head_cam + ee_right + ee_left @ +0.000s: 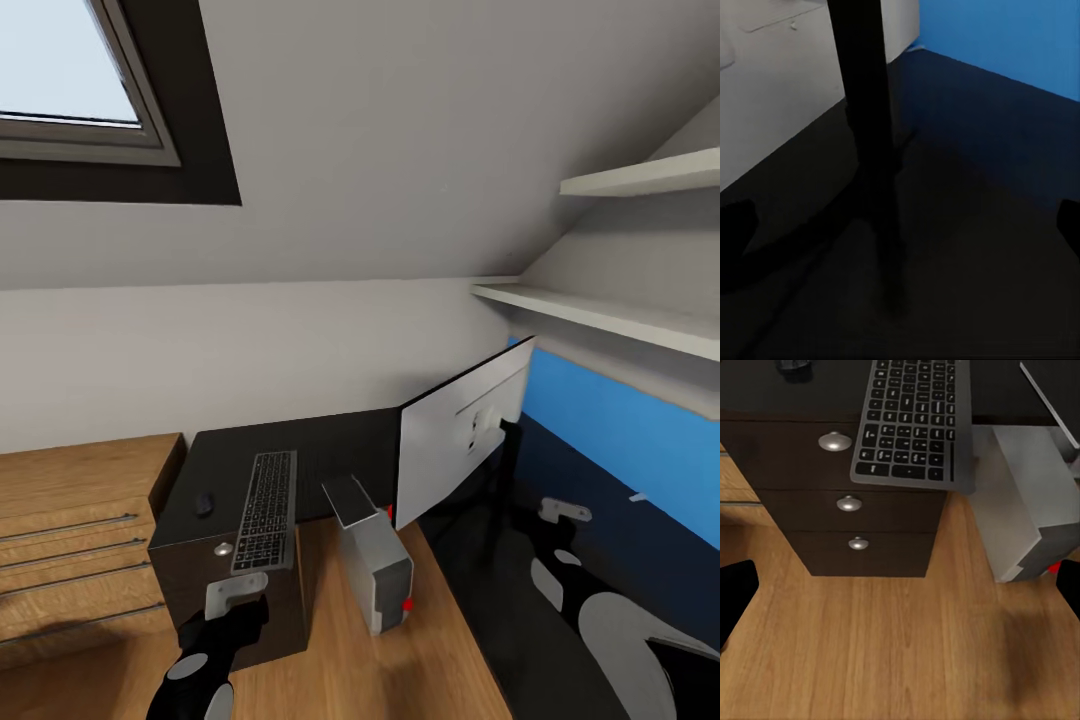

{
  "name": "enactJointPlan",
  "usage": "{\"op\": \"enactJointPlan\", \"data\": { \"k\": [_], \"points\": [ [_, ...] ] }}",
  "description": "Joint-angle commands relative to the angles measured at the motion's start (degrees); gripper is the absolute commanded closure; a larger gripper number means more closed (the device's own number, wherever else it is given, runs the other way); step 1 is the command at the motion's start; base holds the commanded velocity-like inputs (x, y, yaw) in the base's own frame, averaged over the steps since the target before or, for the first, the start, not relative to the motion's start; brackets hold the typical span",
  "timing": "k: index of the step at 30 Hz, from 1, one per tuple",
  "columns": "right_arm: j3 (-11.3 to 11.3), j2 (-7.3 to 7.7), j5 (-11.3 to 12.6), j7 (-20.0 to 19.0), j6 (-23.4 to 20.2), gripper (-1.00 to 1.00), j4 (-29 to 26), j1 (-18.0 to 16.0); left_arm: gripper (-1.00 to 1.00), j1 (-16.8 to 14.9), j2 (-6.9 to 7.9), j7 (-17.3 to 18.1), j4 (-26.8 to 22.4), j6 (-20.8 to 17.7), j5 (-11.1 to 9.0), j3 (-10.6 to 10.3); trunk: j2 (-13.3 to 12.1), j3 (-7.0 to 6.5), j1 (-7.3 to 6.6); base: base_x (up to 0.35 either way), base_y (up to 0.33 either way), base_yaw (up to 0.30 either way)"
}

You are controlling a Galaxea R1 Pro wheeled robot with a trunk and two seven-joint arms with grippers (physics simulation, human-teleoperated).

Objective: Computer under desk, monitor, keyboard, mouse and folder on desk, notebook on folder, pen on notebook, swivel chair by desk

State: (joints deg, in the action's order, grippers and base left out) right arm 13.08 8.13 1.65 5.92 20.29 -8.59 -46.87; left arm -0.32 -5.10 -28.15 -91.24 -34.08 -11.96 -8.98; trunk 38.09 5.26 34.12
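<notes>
With my left gripper (pixel 237 592) spread below the overhanging keyboard (pixel 266 508), I'd pinch its near edge squarely; the right gripper is open too.

Both grippers (pixel 236 592) (pixel 563 512) open, forward.

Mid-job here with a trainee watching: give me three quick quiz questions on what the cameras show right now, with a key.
1. True or false: the keyboard lies wholly on the desk.
2. What small item sits beside it, on the side away from the monitor?
3. The computer stands: A on the desk, B on the floor, C on a shelf?

Key: 1 false, its near end overhangs the drawer unit. 2 the mouse. 3 B.
</notes>
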Motion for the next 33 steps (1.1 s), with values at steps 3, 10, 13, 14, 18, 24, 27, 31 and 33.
{"op": "enactJointPlan", "data": {
  "k": [3,10,13,14,18,24,27,31,33],
  "points": [
    [-0.26,0.03,-0.54,0.05,0.20,-1.00,0.77,-0.06,-1.00,-0.03,0.01,-0.52,-0.13,-0.16,-0.60,-0.06,0.08,0.09,0.02,0.056,-0.007,0.000],
    [-0.53,0.04,-2.32,0.11,0.05,-1.00,1.25,-0.06,-1.00,-0.03,0.01,-0.51,-0.15,-0.27,-0.62,-0.05,0.08,0.09,0.02,0.208,-0.002,0.000],
    [-0.56,0.06,-2.63,0.14,-0.12,-1.00,1.32,-0.06,-1.00,-0.03,0.01,-0.51,-0.16,-0.36,-0.66,-0.05,0.08,0.09,0.02,0.145,-0.001,0.000],
    [-0.57,0.08,-2.75,0.39,-0.42,-1.00,1.34,-0.06,-1.00,-0.03,0.01,-0.51,-0.16,-0.40,-0.67,-0.06,0.08,0.09,0.02,0.073,0.000,0.000],
    [-0.72,0.59,-2.98,2.25,-2.43,-1.00,1.37,-0.06,-1.00,-0.03,0.01,-0.50,-0.16,-0.44,-0.69,-0.04,0.08,0.09,0.02,0.042,0.000,0.000],
    [-0.84,1.72,-3.14,3.87,-5.00,-1.00,1.39,-0.06,-1.00,-0.03,0.01,-0.50,-0.16,-0.46,-0.69,-0.07,0.08,0.09,0.02,0.008,0.000,0.000],
    [-0.86,2.18,-3.56,4.10,-5.25,-1.00,1.39,-0.06,-1.00,-0.03,0.01,-0.50,-0.16,-0.43,-0.69,-0.07,0.08,0.09,0.02,0.082,0.000,0.000],
    [-0.86,2.37,-3.90,4.15,-5.22,-1.00,1.39,-0.06,-1.00,-0.03,0.01,-0.31,-0.16,-0.45,-0.69,-0.07,0.08,0.09,0.02,0.219,0.000,0.000],
    [-0.86,2.40,-4.19,4.13,-5.19,-1.00,1.39,-0.06,-1.00,-0.03,0.01,-0.27,-0.16,-0.53,-0.73,-0.07,0.08,0.09,0.02,0.114,0.000,0.000]
  ]
}}
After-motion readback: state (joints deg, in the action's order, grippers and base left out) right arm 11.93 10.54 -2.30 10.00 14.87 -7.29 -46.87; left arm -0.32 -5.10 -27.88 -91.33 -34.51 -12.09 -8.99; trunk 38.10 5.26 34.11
